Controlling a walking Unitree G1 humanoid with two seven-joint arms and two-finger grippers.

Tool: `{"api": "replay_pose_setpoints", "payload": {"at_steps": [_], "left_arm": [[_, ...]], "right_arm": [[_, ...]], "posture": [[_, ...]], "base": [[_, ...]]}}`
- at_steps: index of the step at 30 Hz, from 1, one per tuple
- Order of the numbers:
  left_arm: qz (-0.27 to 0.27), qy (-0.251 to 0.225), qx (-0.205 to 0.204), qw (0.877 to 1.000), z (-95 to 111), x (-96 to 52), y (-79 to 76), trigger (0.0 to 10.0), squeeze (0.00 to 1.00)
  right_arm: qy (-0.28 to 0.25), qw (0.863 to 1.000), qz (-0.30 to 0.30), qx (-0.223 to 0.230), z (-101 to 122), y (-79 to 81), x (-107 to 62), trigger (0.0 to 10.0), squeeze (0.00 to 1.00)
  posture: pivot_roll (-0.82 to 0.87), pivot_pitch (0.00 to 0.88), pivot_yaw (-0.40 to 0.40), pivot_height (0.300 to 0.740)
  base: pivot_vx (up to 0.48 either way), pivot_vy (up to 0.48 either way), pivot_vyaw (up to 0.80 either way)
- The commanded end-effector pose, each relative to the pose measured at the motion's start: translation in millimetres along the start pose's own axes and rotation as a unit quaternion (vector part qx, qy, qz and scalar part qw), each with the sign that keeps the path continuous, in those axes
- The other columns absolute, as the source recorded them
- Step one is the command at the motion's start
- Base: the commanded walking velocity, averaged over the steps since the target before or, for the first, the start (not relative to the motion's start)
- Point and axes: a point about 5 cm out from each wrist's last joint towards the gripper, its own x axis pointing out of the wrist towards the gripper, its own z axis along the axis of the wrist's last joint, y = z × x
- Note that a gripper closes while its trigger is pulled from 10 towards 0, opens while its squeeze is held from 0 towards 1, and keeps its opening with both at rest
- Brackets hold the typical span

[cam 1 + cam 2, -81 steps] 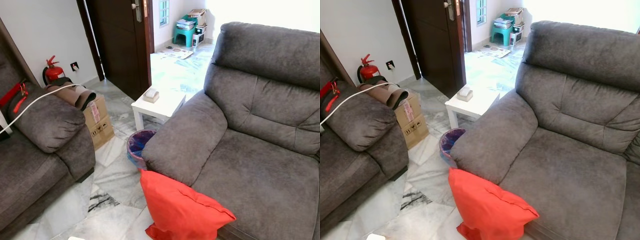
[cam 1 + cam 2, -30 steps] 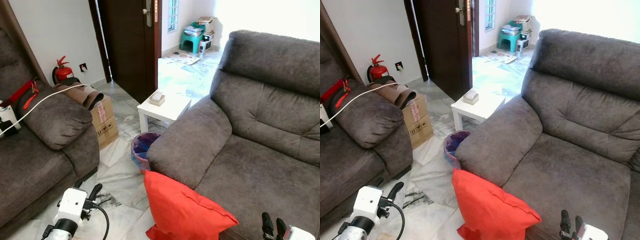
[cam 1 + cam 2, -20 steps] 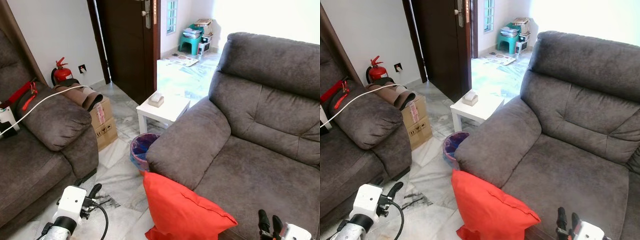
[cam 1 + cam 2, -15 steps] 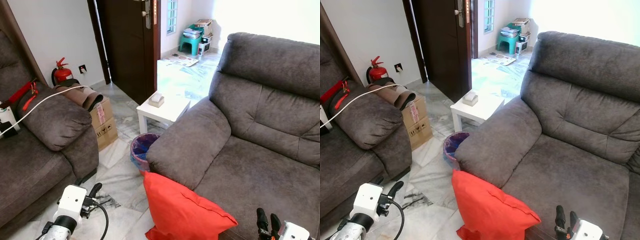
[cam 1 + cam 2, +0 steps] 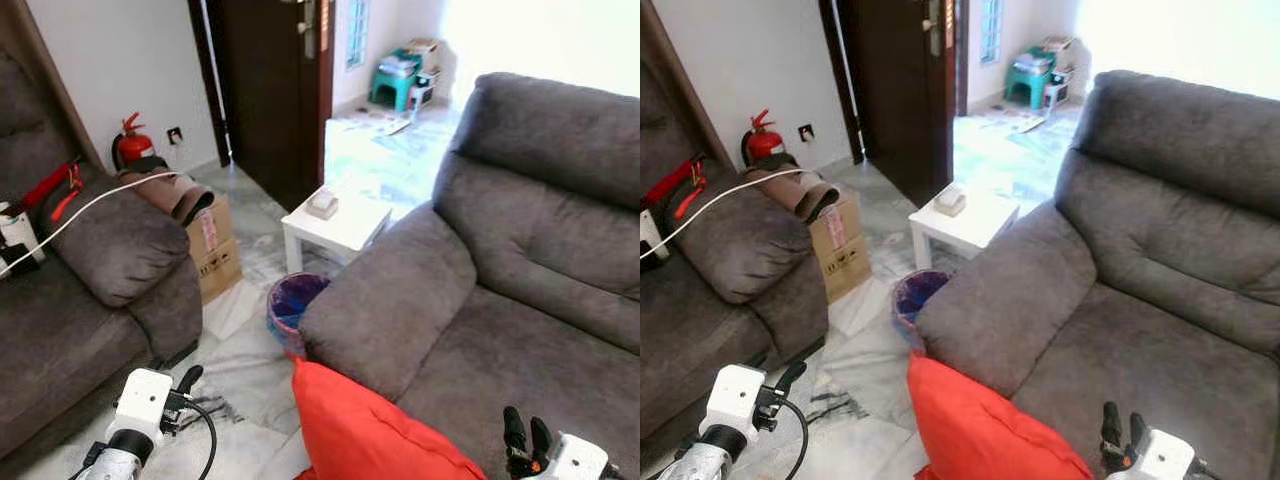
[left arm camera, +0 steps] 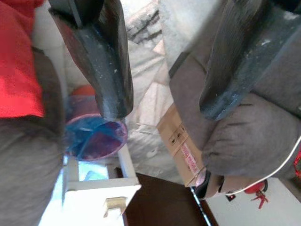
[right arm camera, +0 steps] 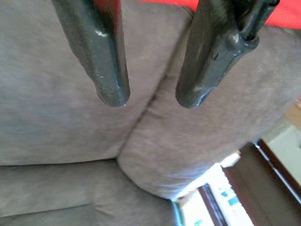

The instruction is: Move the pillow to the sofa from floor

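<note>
Red pillow (image 5: pixel 375 430) leans on the sofa (image 5: pixel 520 290) front, between the released left claw (image 6: pixel 162 101) and released right claw (image 7: pixel 150 94)

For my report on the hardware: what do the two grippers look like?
Each has two long black fingers, scuffed with pale marks, on a white boxy wrist block. The left gripper has a black cable looping beside its block; the right gripper shows a small orange spot at its fingers' base.

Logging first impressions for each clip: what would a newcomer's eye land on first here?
The red pillow stands out first, leaning against the front of the grey sofa beside its armrest. Both grippers are low with open jaws: the left gripper over the marble floor, the right gripper over the sofa seat. Next comes the white side table with the blue bin before it.
</note>
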Motion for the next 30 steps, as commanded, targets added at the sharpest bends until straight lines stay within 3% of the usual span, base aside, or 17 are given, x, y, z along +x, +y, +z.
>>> {"api": "replay_pose_setpoints", "payload": {"at_steps": [1, 15, 30], "left_arm": [[-0.002, -0.006, -0.006, 1.000, 4, 2.6, -0.6, 10.0, 0.00], [-0.024, -0.021, -0.014, 0.999, 12, 3.0, -9.2, 10.0, 0.00], [-0.001, -0.037, -0.014, 0.999, 18, -4.0, -11.3, 10.0, 0.00]], "right_arm": [[0.011, 1.000, -0.011, -0.001, -3, -6.7, -4.9, 10.0, 0.00], [0.015, 1.000, -0.006, -0.004, -1, -2.3, 2.8, 10.0, 0.00], [0.011, 1.000, 0.008, -0.015, 4, 0.3, 7.6, 10.0, 0.00]], "posture": [[0.18, 0.045, 0.023, 0.740], [0.19, 0.047, 0.016, 0.740], [0.19, 0.047, 0.011, 0.740]], "base": [[0.368, 0.000, 0.00], [0.021, 0.000, 0.00], [0.000, 0.000, 0.00]]}}
